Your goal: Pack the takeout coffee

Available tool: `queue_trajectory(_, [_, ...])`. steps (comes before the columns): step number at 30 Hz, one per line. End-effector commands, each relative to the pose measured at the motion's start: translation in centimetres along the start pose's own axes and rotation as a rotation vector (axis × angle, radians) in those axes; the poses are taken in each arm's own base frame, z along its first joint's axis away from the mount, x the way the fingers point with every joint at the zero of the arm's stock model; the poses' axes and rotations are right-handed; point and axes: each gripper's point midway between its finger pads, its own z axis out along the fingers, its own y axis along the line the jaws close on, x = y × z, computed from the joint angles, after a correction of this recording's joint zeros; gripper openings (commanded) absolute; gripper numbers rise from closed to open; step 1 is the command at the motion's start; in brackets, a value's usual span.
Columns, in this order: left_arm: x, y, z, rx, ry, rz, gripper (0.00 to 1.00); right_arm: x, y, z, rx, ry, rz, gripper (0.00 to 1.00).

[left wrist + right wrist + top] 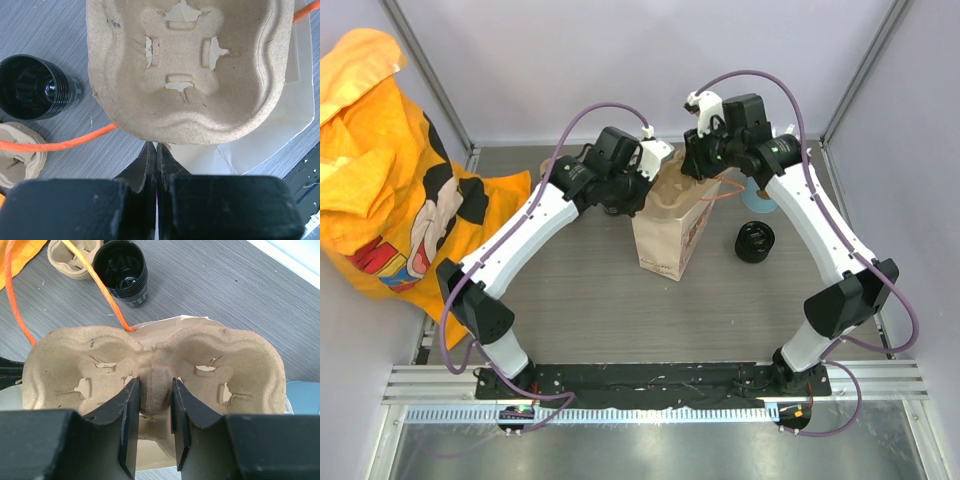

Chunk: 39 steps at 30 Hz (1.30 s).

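Observation:
The takeout coffee (754, 241), a small black cup, stands on the table right of the brown paper bag (665, 240). Another black cup shows in the left wrist view (32, 87) and the right wrist view (120, 270). My right gripper (155, 385) is shut on the centre ridge of a brown pulp cup carrier (240, 365) and holds it over the bag's mouth. My left gripper (156, 150) is shut on the bag's rim just under the carrier (185, 70). The bag's orange string handle (55, 145) hangs loose.
A second pulp carrier (15, 155) lies beside the other black cup. A light-blue cup (760, 197) stands behind my right arm. An orange printed cloth (390, 170) hangs at the left wall. Enclosure walls stand on three sides.

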Motion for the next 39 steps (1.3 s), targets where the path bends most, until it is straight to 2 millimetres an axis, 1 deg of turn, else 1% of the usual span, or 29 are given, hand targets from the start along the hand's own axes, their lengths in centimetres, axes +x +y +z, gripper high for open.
queue_trajectory(1, [-3.4,-0.6,-3.3,0.007,-0.134,0.027,0.00,-2.6,0.1,-2.0,-0.004,-0.103,0.008,0.29])
queue_trajectory(4, [-3.3,-0.4,-3.3,-0.005,-0.133,0.028,0.00,-1.8,0.2,-2.1,-0.008,-0.087,-0.011,0.29])
queue_trajectory(5, [-3.4,-0.4,-3.5,-0.007,-0.137,0.028,0.00,-1.1,0.3,-1.9,-0.016,-0.071,-0.015,0.29])
queue_trajectory(7, [-3.3,-0.3,-3.4,-0.013,-0.133,0.026,0.00,-0.4,0.4,-2.1,-0.018,-0.058,-0.038,0.29])
queue_trajectory(8, [-3.3,-0.3,-3.4,-0.015,-0.135,0.026,0.00,0.5,0.4,-1.8,-0.020,-0.038,-0.042,0.29])
queue_trajectory(11, [-3.3,-0.3,-3.3,-0.014,-0.135,0.023,0.00,1.1,0.5,-1.9,-0.024,-0.023,-0.071,0.29])
queue_trajectory(15, [-3.4,-0.2,-3.3,-0.015,-0.135,0.017,0.00,1.3,1.0,-2.0,-0.033,-0.012,-0.108,0.29])
queue_trajectory(23, [-3.3,0.0,-3.0,-0.029,-0.126,0.006,0.00,2.4,3.4,-1.4,-0.069,0.017,-0.200,0.29])
queue_trajectory(29, [-3.2,0.8,-3.1,-0.076,-0.130,-0.016,0.00,2.7,3.0,-1.9,-0.048,0.025,-0.234,0.29])
queue_trajectory(35, [-4.0,1.2,-3.6,-0.099,-0.152,-0.016,0.01,2.9,2.7,-2.0,-0.038,0.045,-0.280,0.29])
queue_trajectory(36, [-4.1,1.7,-3.7,-0.127,-0.155,-0.018,0.01,2.8,2.8,-2.0,-0.045,0.044,-0.285,0.29])
queue_trajectory(39, [-4.2,1.7,-3.9,-0.129,-0.161,-0.021,0.04,2.9,3.4,-1.7,-0.074,0.059,-0.299,0.29])
